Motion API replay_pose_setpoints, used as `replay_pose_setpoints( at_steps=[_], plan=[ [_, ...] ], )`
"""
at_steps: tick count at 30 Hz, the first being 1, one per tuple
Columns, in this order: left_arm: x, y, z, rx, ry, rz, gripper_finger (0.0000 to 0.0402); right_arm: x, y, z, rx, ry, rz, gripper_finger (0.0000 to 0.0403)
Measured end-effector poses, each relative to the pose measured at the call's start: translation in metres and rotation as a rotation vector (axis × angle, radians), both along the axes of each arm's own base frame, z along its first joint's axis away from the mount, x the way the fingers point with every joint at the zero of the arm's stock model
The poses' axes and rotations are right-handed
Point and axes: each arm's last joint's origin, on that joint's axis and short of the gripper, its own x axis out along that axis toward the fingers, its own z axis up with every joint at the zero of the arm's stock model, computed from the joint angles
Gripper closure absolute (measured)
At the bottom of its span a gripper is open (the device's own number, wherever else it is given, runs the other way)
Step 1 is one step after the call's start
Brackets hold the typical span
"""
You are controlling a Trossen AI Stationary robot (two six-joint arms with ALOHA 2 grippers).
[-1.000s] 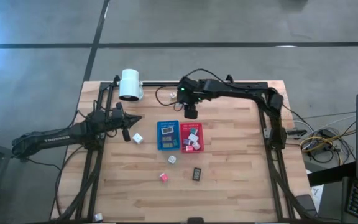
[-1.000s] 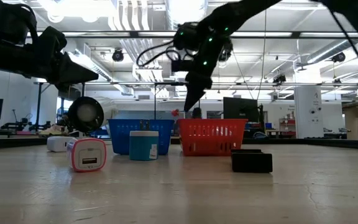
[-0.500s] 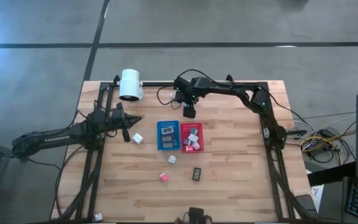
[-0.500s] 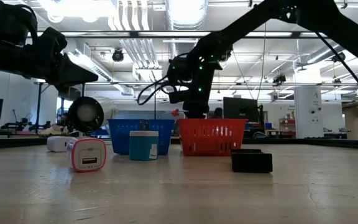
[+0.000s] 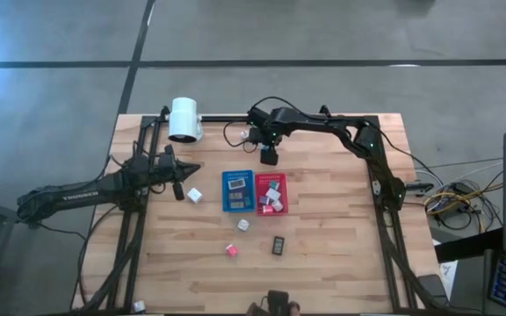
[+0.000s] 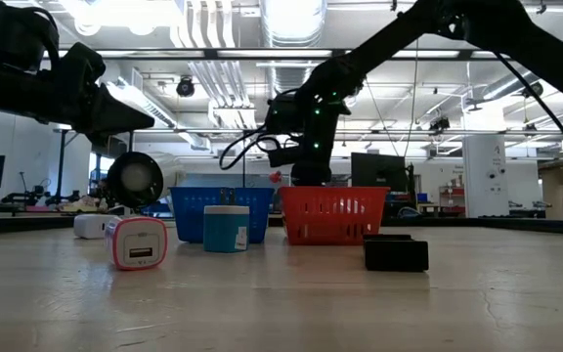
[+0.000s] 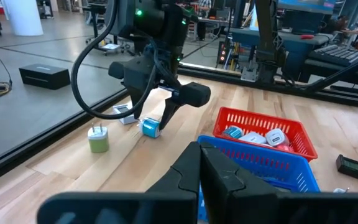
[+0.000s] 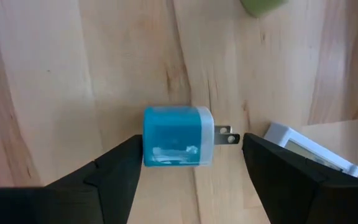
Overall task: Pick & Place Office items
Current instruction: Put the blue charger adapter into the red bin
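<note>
My right gripper is open, low over the table just beyond the red tray. In the right wrist view its two fingers stand on either side of a teal cube charger, which lies on its side on the wood with its prongs toward the other finger. The same charger shows in the left wrist view. My left gripper is shut and raised, next to a white cube. A white cube, a pink cube and a dark rectangle lie nearer the front.
The blue tray and the red tray hold several small items. A green charger and a white flat item lie close to the teal charger. A big white cylinder stands at the far left. Bare wood lies toward the near edge.
My right gripper has come down behind the red tray to just over the table, shifting only slightly sideways. The small items have stayed in place.
</note>
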Motion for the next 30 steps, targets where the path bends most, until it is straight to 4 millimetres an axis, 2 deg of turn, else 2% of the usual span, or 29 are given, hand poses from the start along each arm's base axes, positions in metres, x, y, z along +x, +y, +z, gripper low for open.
replay_pose_setpoints(
  at_steps=[5,11,16,26,30],
  plan=[
    [0.000,0.000,0.000,0.000,0.000,0.000,0.0390,0.001,-0.001,-0.016,0.064,0.008,0.006,0.0145],
    [0.000,0.000,0.000,0.001,0.000,0.000,0.0390,0.002,-0.001,-0.020,0.069,0.011,0.010,0.0169],
    [0.000,0.000,0.000,0.006,0.002,-0.001,0.0390,0.002,-0.002,-0.017,0.066,0.008,0.013,0.0206],
    [0.000,0.000,0.000,0.007,0.002,-0.001,0.0390,0.003,-0.009,-0.009,0.042,-0.013,-0.053,0.0317],
    [0.000,0.000,0.000,0.006,0.002,-0.001,0.0390,0.000,-0.009,-0.009,0.063,0.013,-0.065,0.0325]
  ],
)
